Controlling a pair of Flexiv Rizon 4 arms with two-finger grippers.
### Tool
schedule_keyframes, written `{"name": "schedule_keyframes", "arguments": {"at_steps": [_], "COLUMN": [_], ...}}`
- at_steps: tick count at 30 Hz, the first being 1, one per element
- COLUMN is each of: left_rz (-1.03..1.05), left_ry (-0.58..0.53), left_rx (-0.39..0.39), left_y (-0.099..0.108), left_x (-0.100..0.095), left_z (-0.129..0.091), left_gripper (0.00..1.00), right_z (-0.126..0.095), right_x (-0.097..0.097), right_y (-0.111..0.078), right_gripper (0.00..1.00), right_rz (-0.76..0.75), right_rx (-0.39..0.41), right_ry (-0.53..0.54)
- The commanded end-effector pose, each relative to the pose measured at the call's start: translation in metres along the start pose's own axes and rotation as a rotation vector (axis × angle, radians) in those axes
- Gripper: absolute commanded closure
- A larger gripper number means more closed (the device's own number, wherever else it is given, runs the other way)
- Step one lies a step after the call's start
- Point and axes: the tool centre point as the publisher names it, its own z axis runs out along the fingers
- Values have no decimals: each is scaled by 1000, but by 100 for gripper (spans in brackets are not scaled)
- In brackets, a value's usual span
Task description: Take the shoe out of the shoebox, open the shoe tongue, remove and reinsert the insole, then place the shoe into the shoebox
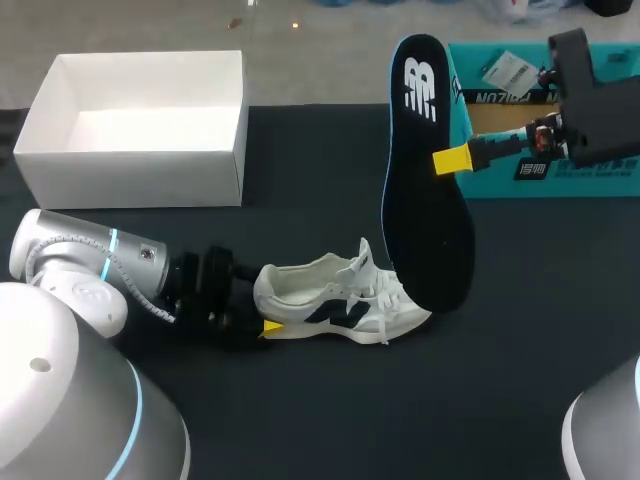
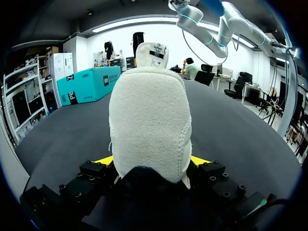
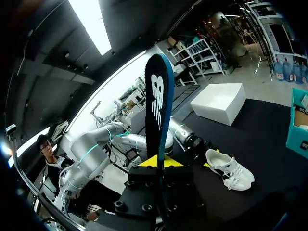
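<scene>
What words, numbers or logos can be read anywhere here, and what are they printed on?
"LARGE": on the side of the teal box, in the left wrist view.
Big white logo mark, no other words: on the dark insole.
Label on the shoe tongue: print too small to read.
The white tag on the teal box, head view: too blurred to read; the black panel there reads "得物".
On the white shoebox: no print seen.

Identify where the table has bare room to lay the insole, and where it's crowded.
Bare: table in front of the shoe; strip between white shoebox and insole; patch between shoe and teal box. Crowded: at the shoe's heel, gripped by left gripper.
</scene>
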Motion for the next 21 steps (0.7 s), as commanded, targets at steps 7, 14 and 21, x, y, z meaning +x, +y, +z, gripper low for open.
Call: {"name": "schedule_keyframes", "arguments": {"at_steps": [7, 14, 21], "left_rz": [0, 0, 14], "left_ry": [-2, -2, 30], "left_rx": [0, 0, -36], "left_y": [3, 3, 1], "left_x": [1, 1, -5], "left_z": [2, 2, -3], "left_gripper": [100, 100, 0], "right_z": [3, 3, 3], "right_x": [-2, -2, -2], "right_y": [4, 4, 4], "right_gripper": [100, 100, 100], "right_rz": [2, 2, 2], "right_rx": [6, 6, 6], "right_ry": [1, 1, 1]}}
